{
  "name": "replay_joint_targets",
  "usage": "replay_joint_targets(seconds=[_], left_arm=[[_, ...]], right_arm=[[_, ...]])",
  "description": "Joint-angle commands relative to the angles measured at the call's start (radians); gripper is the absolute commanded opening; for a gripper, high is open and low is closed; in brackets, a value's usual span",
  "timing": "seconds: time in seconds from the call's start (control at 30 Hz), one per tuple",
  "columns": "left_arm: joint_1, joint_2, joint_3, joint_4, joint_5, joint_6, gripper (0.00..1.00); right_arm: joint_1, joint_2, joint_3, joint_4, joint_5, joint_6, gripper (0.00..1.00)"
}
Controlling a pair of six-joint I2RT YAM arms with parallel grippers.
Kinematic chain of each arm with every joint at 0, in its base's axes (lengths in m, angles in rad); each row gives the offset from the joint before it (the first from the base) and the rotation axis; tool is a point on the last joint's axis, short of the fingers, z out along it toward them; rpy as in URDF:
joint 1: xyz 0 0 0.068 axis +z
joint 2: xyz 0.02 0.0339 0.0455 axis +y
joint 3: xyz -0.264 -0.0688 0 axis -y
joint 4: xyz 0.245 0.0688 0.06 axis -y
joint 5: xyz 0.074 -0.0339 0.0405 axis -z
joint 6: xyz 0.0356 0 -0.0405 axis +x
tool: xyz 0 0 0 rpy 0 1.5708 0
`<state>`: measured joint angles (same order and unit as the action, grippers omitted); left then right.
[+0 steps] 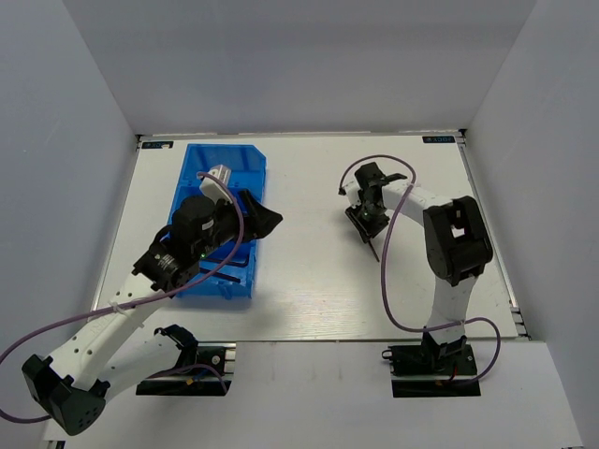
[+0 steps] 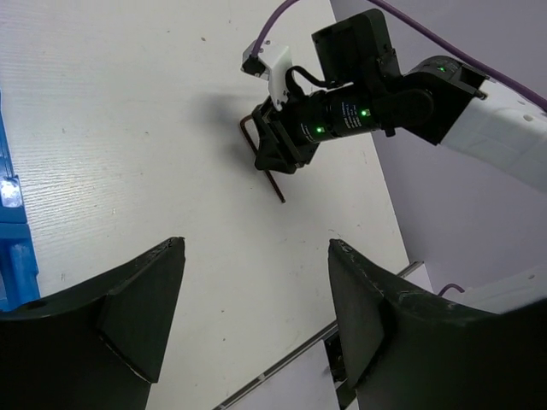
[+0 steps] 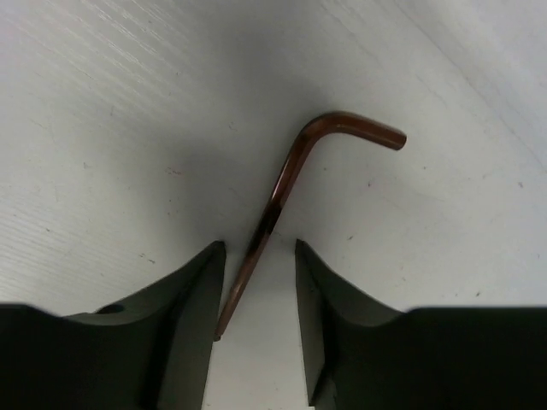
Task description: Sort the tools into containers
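Note:
A thin dark L-shaped hex key [image 3: 291, 171] lies flat on the white table. Its long shaft runs between the fingers of my right gripper [image 3: 259, 245], close to the left finger. Those jaws stand open astride it, with a gap on the right side. From above, the right gripper [image 1: 367, 220] is low on the table and the key's tip [image 1: 374, 251] pokes out below it. The blue bin [image 1: 245, 173] sits at the left, and a thin dark tool [image 1: 225, 257] lies in its near compartment. My left gripper [image 1: 267, 220] hovers open and empty by the bin's right rim.
The left wrist view looks across bare table at the right gripper [image 2: 278, 154] and the hex key [image 2: 275, 186], with the bin's edge [image 2: 13, 239] at the far left. Grey walls enclose the table on three sides. A purple cable [image 1: 386, 271] loops beside the right arm.

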<state>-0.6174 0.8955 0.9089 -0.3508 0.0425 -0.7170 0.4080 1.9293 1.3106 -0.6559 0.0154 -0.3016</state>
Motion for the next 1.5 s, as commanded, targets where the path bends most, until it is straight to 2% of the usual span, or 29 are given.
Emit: replay_joint_targets(seconds=[0.0, 0.1, 0.2, 0.3, 0.37, 0.5, 0.9, 1.0, 1.1, 1.13, 1.2, 1.23, 1.27, 1.37, 1.47], left_arm=[[-0.001, -0.020, 0.010, -0.007, -0.001, -0.006, 0.78], [-0.001, -0.020, 0.019, -0.007, -0.001, -0.006, 0.78], [-0.001, -0.020, 0.028, -0.007, -0.010, 0.004, 0.78], [-0.001, -0.010, 0.028, -0.007, -0.010, 0.004, 0.78], [-0.001, -0.001, 0.038, -0.007, -0.010, 0.004, 0.78], [-0.001, -0.001, 0.038, -0.007, -0.010, 0.004, 0.78], [-0.001, -0.043, 0.038, -0.017, -0.038, 0.004, 0.78], [-0.001, -0.061, 0.038, -0.017, -0.038, 0.013, 0.78], [-0.001, -0.085, 0.038, 0.012, -0.038, 0.033, 0.79], [-0.001, -0.086, 0.051, 0.021, -0.049, 0.043, 0.79], [-0.001, -0.096, 0.070, 0.021, -0.049, 0.071, 0.79], [-0.001, -0.096, 0.085, 0.021, -0.049, 0.071, 0.79], [-0.001, -0.107, 0.094, 0.021, -0.049, 0.082, 0.79], [-0.001, -0.118, 0.108, -0.008, -0.069, 0.091, 0.79], [-0.001, -0.162, 0.108, -0.033, -0.092, 0.091, 0.79]], right_arm=[[-0.024, 0.051, 0.033, -0.046, -0.087, -0.007, 0.38], [-0.040, 0.080, 0.049, -0.091, -0.216, -0.007, 0.32], [-0.044, 0.097, 0.038, -0.125, -0.279, -0.005, 0.29], [-0.043, 0.105, 0.012, -0.106, -0.269, 0.002, 0.17], [-0.032, 0.103, -0.005, -0.082, -0.235, 0.009, 0.00], [-0.023, 0.088, -0.010, -0.054, -0.181, 0.028, 0.00], [0.045, 0.060, 0.283, -0.137, -0.394, 0.047, 0.00], [0.081, 0.045, 0.338, -0.129, -0.489, 0.050, 0.00], [0.178, 0.054, 0.450, -0.111, -0.706, 0.059, 0.00], [0.178, 0.063, 0.469, -0.082, -0.707, 0.059, 0.00], [0.245, 0.076, 0.524, -0.041, -0.839, 0.077, 0.00], [0.268, 0.086, 0.530, 0.072, -0.863, 0.094, 0.00], [0.329, 0.091, 0.562, 0.106, -0.903, 0.137, 0.00], [0.423, 0.163, 0.639, 0.242, -0.917, 0.182, 0.00], [0.469, 0.252, 0.708, 0.388, -0.875, 0.332, 0.00]])
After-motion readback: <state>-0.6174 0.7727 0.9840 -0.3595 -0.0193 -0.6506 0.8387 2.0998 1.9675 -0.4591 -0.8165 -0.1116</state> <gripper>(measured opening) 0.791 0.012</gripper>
